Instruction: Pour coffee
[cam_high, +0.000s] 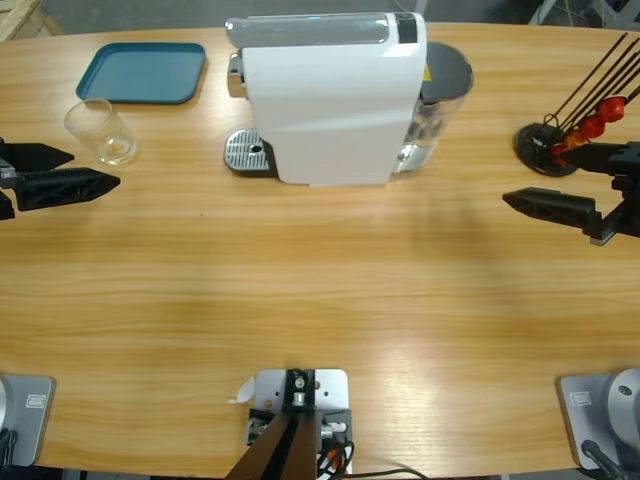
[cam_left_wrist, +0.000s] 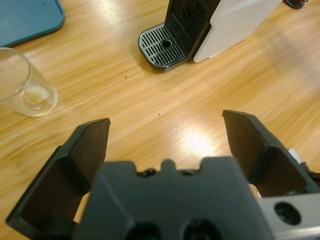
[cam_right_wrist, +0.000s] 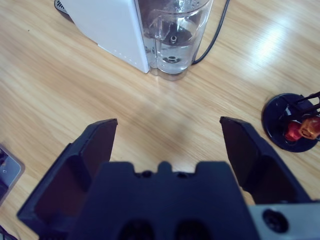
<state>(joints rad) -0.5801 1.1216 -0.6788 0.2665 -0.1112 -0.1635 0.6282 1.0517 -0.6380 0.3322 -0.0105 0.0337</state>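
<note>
**Both arms waiting, glass not yet picked up**

The left gripper (cam_high: 78, 170) sits at the table's left edge, jaws spread and holding nothing; the right gripper (cam_high: 560, 190) at the right edge is likewise spread and empty. The glass (cam_high: 101, 132) stands upright just beyond the left gripper, near the teal tray (cam_high: 140, 72), empty, with only the table showing through its bottom. The machine (cam_high: 330, 95) stands far centre, its drip grate (cam_high: 248, 152) bare. Judged the opening step: the left gripper would need to close around the glass and carry it to the grate
</note>
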